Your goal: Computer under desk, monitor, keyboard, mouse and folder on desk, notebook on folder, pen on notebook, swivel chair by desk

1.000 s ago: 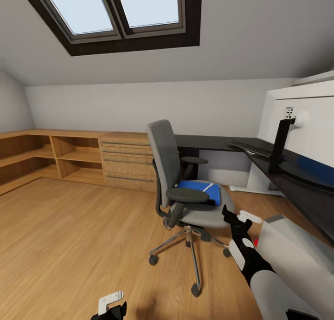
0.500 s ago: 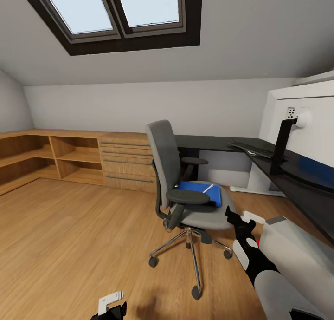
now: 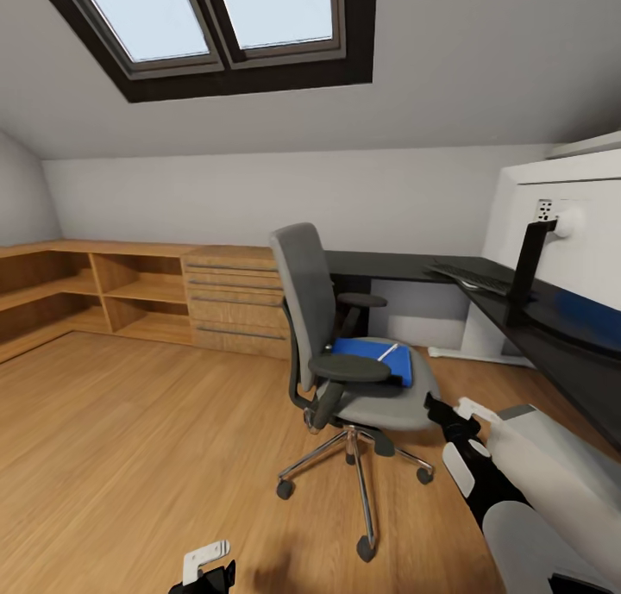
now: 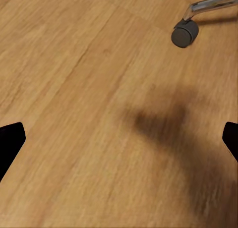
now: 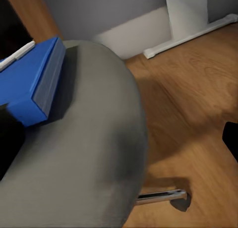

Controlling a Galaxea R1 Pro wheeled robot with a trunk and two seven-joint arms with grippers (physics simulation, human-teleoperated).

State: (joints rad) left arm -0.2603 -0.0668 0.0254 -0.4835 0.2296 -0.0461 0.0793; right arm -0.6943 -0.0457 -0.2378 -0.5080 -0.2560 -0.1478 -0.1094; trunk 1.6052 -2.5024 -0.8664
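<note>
At 7 o'clock in the head view the left tool (image 3: 207,568) hangs low over the wooden floor (image 3: 129,456); its wrist view shows both fingertips spread wide with nothing between them, a chair caster (image 4: 185,33) at 1 o'clock. At 9 o'clock a wooden shelf unit (image 3: 112,297) lines the far wall. In the middle stands the swivel chair (image 3: 345,353), well apart from the bench (image 3: 552,335), with the blue folder (image 3: 375,357) lying flat on its seat and the pale pen (image 3: 386,351) resting on top of the folder. The right tool (image 3: 453,413) sits at 4 o'clock, just beside the seat's front edge; in its wrist view the fingers are spread and empty, the folder (image 5: 37,84) close ahead. Further right, the keyboard (image 3: 470,275) lies on the bench at 3 o'clock, beside the monitor (image 3: 561,232) on its black neck. A light grey box at 5 o'clock may be the computer (image 3: 552,465), standing on the floor by the bench rather than plainly under it. By my reading, monitor and keyboard are placed; the folder, pen and chair are all left to do, and I cannot pick out the mouse or notebook.
</note>
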